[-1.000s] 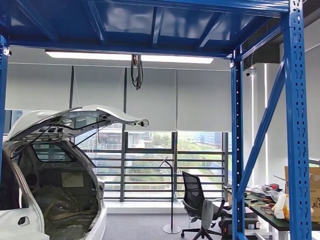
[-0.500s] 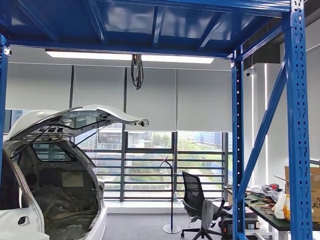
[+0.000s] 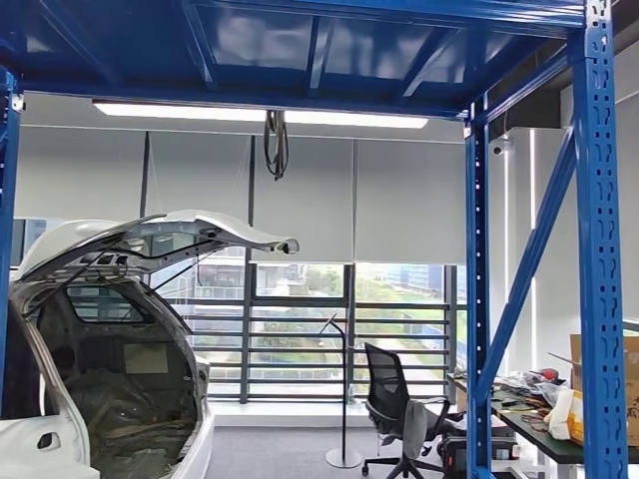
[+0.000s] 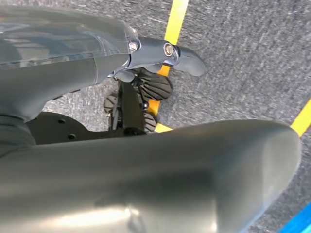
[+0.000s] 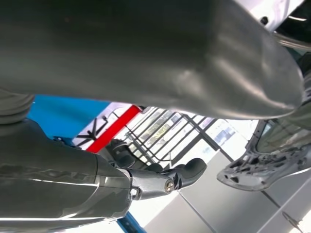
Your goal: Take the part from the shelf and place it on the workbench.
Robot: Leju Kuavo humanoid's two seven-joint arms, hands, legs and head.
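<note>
The blue shelf frame (image 3: 599, 249) brackets the room. Beyond it stands a white car body (image 3: 106, 339) with its tailgate raised; right of that, a black office chair (image 3: 391, 404) and a cluttered worktop (image 3: 539, 424). The part's whereabouts cannot be told. Left hand (image 4: 146, 92) hangs empty over grey carpet (image 4: 238, 58), fingers parted; right hand (image 5: 146, 170) likewise holds nothing, fingers apart.

No text, number or brand can be read. The cardboard box (image 3: 631, 384) at the right edge of the head view carries a few dark printed characters, possibly lettering, but they are cut off by the frame and too small to make out. The yellow lines (image 4: 175, 22) on the floor are plain stripes without writing.
</note>
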